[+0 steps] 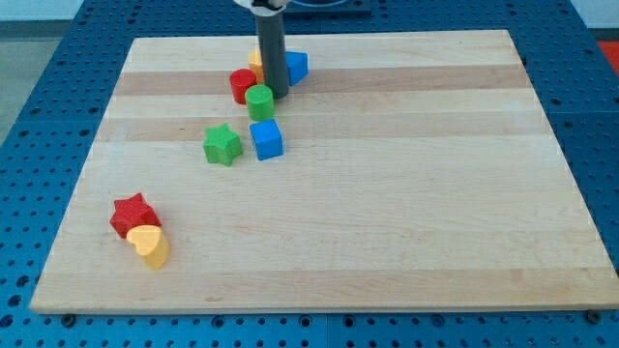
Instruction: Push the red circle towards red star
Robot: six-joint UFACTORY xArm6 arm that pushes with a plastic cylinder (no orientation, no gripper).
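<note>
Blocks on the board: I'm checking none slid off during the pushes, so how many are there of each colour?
Red: 2, the red circle and the red star
Green: 2, the green cylinder and the green star
Blue: 2, the blue cube and the blue block
Yellow: 2, the yellow heart and the yellow block, mostly hidden behind my tip
Total: 8

my tip (276,93) beside red circle (242,85), red star (132,215) far off

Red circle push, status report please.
My tip down right of red circle. Red star far off, lower left. Green star near the path.
</note>
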